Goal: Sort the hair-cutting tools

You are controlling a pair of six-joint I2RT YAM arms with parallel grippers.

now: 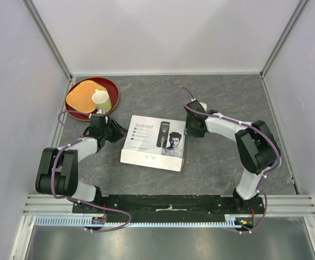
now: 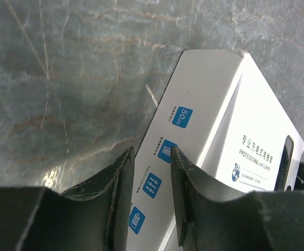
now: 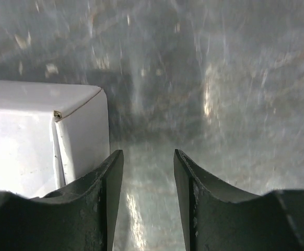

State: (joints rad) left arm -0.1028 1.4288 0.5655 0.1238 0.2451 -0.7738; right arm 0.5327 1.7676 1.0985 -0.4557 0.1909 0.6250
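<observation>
grey marbled table (image 1: 228,103) carries a closed white cardboard box (image 1: 153,142) printed with a clipper, near its middle; the hair-cutting tools themselves are out of sight. left gripper (image 2: 152,157) sits at the box's left side, jaws slightly apart, holding nothing. right gripper (image 3: 148,157) hovers open by the box's far right corner. a round red tray (image 1: 113,92) with a cream cup (image 1: 101,100) sits in the far left corner.

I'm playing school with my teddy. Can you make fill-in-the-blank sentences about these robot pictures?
1. The white box on the table is ____, not open.
2. The cup stands beside a mat on a round ____ tray.
3. The left end effector and right end effector are both ____ and hold nothing.
Missing words: closed; red; open.
</observation>
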